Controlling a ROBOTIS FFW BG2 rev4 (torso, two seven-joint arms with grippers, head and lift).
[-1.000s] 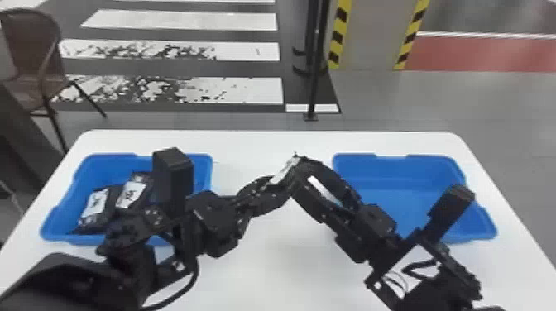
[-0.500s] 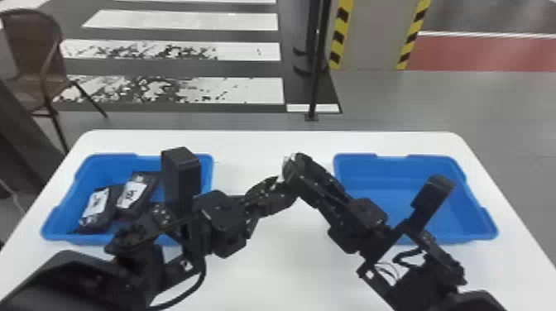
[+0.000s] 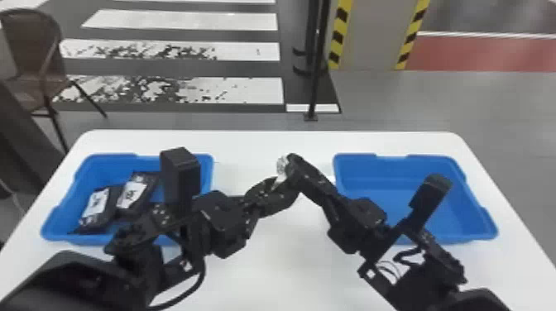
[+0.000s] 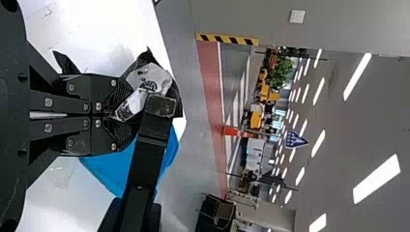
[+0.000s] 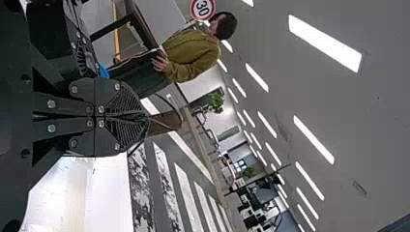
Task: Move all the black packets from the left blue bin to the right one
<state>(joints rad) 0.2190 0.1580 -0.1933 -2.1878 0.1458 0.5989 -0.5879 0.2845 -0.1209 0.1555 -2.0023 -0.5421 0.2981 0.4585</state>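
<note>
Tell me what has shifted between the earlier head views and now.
The right end effector has moved left and slightly away from the robot; the left end effector has edged right. The right gripper has just closed on the raised packet held by the left one: it stays where they meet. The two packets in the left blue bin and both bins stayed put.

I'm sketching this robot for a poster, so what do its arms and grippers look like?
The left arm and right arm are black, with boxy joint housings. A dark cable loops beside the left one. The left pincer and right pincer have flat black fingers, silvery screws and ribbed areas near the tips.
</note>
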